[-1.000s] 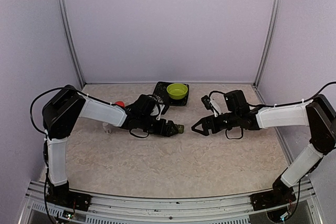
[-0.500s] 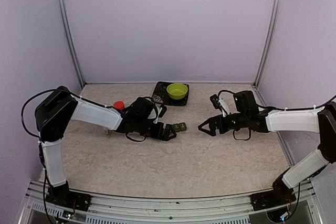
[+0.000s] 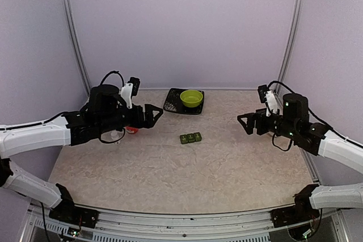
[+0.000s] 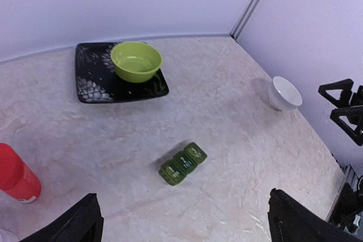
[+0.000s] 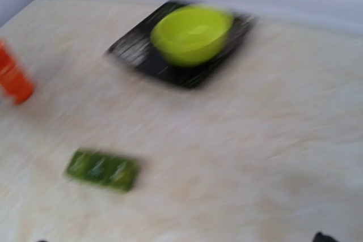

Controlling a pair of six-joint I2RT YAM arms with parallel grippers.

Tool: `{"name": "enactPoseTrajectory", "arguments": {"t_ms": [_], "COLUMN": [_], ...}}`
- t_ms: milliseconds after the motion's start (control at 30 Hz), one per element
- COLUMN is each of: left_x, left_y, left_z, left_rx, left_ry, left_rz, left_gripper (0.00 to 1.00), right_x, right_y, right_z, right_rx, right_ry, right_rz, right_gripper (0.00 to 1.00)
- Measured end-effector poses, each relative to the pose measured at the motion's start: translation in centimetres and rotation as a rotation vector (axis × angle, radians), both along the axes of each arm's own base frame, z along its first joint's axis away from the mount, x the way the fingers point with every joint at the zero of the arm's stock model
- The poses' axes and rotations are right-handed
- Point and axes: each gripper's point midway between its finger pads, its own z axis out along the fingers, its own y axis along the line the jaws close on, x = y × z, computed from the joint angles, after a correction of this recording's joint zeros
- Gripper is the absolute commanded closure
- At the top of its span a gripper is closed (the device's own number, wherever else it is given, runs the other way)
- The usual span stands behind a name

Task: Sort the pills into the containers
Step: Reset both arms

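My left claw (image 3: 152, 113) and right claw (image 3: 245, 123) both stand spread wide, gripping nothing, raised on either side of the containers (image 4: 182, 163). These lie mid-worktop (image 3: 227, 174), lids shut, with bare surface all round them. Pale marks on the lids may be letters, but they are too small to read. My right wrist view is smeared. The red bottle (image 4: 16, 174) is cut off at the frame edge. The green bowl (image 4: 136, 60) sits on a black plate (image 4: 91, 86) near the back wall.
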Motion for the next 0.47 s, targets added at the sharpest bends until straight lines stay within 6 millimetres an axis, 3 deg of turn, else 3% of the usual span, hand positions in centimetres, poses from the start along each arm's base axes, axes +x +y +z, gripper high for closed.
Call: {"name": "enactPoseTrajectory", "arguments": {"t_ms": [200,467], "left_x": [-0.7,-1.7], "left_y": [5.4,12.5], "left_z": [3.1,6.5], "left_rx": [-0.011,-0.063], "left_ry": [-0.088,-0.182], "left_rz": [0.166,0.351], "left_gripper": [0.01,0.01], "right_x": [-0.4,-1.1], "right_y": [-4.2,-7.3], "right_z": [3.1,2.6], "right_rx": [-0.018,-0.057], "right_ry": [-0.119,-0.137], "right_rz": [-0.187,-0.319], "right_gripper": [0.0,0.0]}}
